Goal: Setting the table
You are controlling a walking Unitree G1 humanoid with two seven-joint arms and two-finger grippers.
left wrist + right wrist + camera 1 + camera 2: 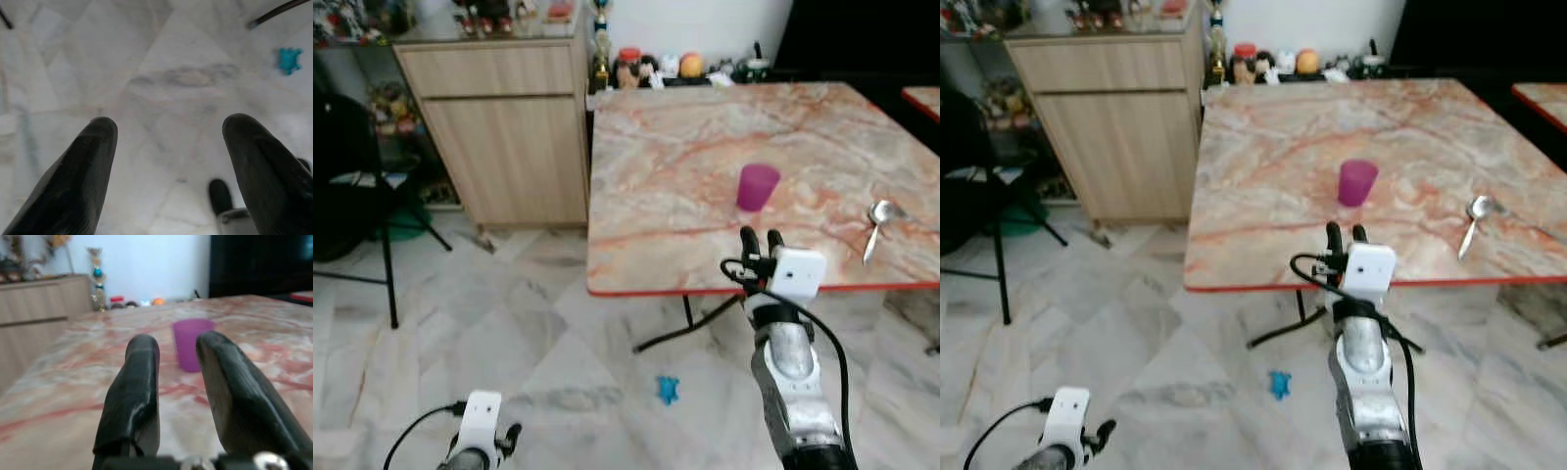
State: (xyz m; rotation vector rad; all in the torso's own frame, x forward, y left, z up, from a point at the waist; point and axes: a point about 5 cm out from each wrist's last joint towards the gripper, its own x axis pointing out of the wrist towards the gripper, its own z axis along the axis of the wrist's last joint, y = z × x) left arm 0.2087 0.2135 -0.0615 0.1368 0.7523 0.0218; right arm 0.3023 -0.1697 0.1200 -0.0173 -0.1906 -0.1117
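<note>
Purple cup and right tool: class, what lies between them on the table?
Nothing: only bare marble tabletop separates the right tool from the purple cup, as the right wrist view shows. The spoon lies off to the right.

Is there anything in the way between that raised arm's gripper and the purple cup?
Nothing visible. The right gripper is open at the table's near edge, and the cup stands straight ahead of it with only bare tabletop between. The spoon lies well off to the right.
</note>
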